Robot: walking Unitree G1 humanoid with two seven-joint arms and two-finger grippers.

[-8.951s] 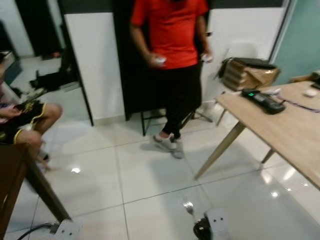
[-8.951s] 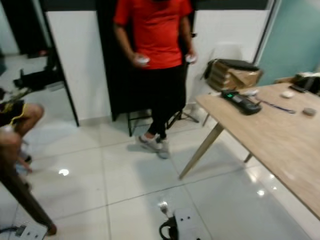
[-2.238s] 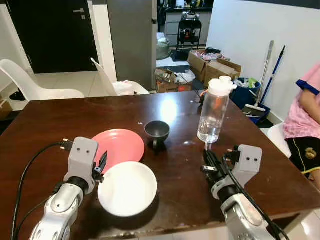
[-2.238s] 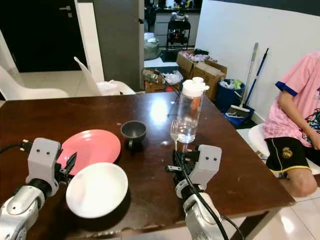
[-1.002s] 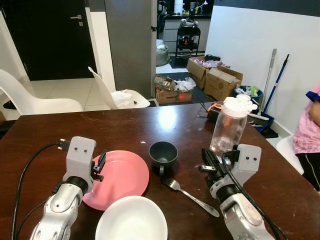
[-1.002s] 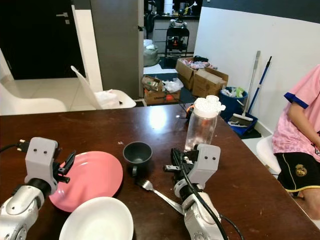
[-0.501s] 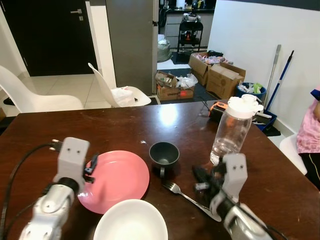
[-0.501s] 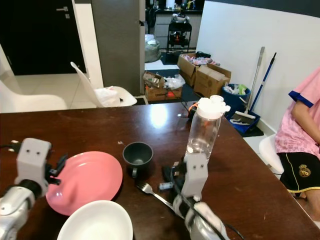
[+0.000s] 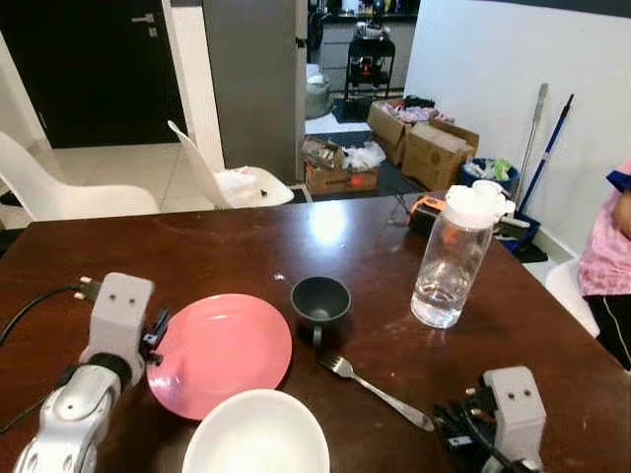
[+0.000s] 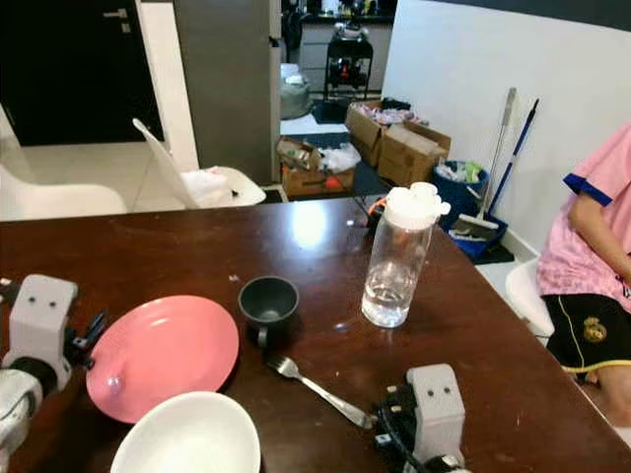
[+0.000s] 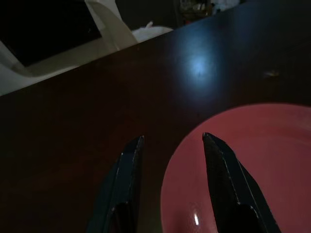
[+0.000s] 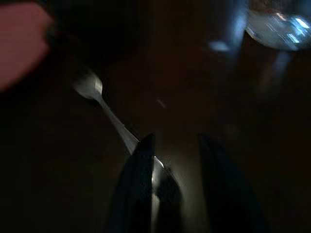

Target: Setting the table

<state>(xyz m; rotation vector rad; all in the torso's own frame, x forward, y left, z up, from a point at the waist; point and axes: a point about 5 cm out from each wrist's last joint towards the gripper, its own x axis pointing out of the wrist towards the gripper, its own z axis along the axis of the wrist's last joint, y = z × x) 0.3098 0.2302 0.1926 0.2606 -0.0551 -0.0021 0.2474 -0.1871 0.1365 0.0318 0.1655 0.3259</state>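
Right claw (image 12: 172,145) sits low at the worktop's (image 9: 237,236) near edge, fingers parted astride the fork's (image 9: 380,392) handle end, gripping nothing; left claw (image 11: 171,141) likewise parted, one finger over the pink plate's (image 9: 219,353) rim; white bowl (image 9: 254,434) at near edge; dark cup (image 9: 321,300) and water bottle (image 9: 455,256) mid-worktop.

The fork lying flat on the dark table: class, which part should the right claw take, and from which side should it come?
Take the fork by its handle end, the slim part nearest the right claw, coming down from above. It lies flat, tines toward the dark cup, so a claw finger must go on each side of the narrow handle. The right wrist view shows the open fingers already near that end.
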